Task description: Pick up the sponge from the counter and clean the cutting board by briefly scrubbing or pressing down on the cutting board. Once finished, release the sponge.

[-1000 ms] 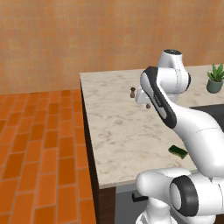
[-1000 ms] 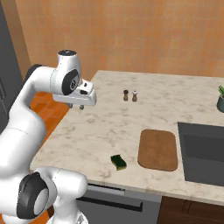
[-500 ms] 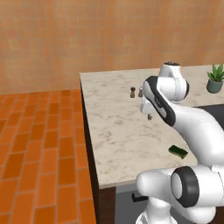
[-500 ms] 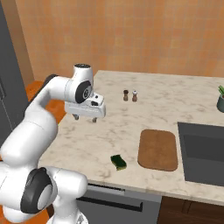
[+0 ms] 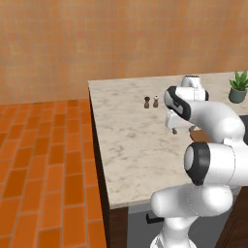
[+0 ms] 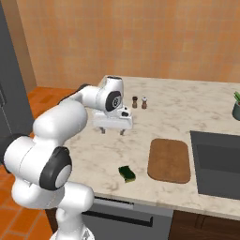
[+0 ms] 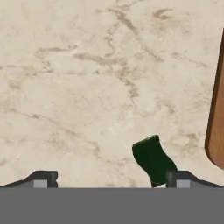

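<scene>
The counter (image 6: 187, 105) is seen across the frame's centre. The cutting board (image 6: 169, 160) is located right of centre. The gripper (image 6: 113, 131) is held spread wide, empty, above bare stone. The sponge (image 6: 126, 173) is found lower centre, left of the board, apart.

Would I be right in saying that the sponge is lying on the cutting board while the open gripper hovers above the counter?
Not quite: the sponge lies on the counter, beside the cutting board and apart from it, as the right base view shows. The rest holds: the gripper is open above the counter.
</scene>
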Controlling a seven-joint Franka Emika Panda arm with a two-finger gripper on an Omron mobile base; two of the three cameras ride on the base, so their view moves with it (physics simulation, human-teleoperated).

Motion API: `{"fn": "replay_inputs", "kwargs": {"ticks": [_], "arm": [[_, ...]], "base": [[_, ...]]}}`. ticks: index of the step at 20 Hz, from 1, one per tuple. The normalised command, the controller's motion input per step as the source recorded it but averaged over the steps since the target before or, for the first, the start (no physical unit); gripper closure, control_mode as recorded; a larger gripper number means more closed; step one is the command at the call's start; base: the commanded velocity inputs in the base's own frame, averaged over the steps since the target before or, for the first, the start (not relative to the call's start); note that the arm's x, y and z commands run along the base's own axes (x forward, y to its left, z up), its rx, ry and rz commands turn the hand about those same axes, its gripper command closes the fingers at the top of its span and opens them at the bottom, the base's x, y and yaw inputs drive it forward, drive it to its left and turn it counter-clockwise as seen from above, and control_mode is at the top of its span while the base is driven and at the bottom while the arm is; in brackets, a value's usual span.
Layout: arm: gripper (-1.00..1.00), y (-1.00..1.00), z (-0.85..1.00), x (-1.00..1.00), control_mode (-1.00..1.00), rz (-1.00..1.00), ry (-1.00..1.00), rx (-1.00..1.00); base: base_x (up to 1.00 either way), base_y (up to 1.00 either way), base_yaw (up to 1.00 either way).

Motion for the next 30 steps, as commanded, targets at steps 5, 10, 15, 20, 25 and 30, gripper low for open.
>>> {"fn": "replay_inputs", "kwargs": {"ticks": [5,10,15,20,25,30], "arm": [[-1.0,-0.2,-0.43,-0.36,-1.0,0.34,0.01,-0.05],[-1.0,-0.32,-0.4,-0.36,-1.0,0.34,0.0,-0.04],[-1.0,-0.45,-0.38,-0.29,-1.0,0.27,-0.03,0.0],[-1.0,-0.19,-0.33,0.0,-1.0,0.05,-0.14,0.02],[-1.0,-0.07,-0.31,0.11,-1.0,-0.06,-0.04,0.04],[-1.0,-0.1,-0.36,0.01,-1.0,-0.07,0.0,0.0]], "base": [[0.0,0.0,0.0],[0.0,0.0,0.0],[0.0,0.0,0.0],[0.0,0.0,0.0],[0.0,0.0,0.0],[0.0,0.0,0.0]]}}
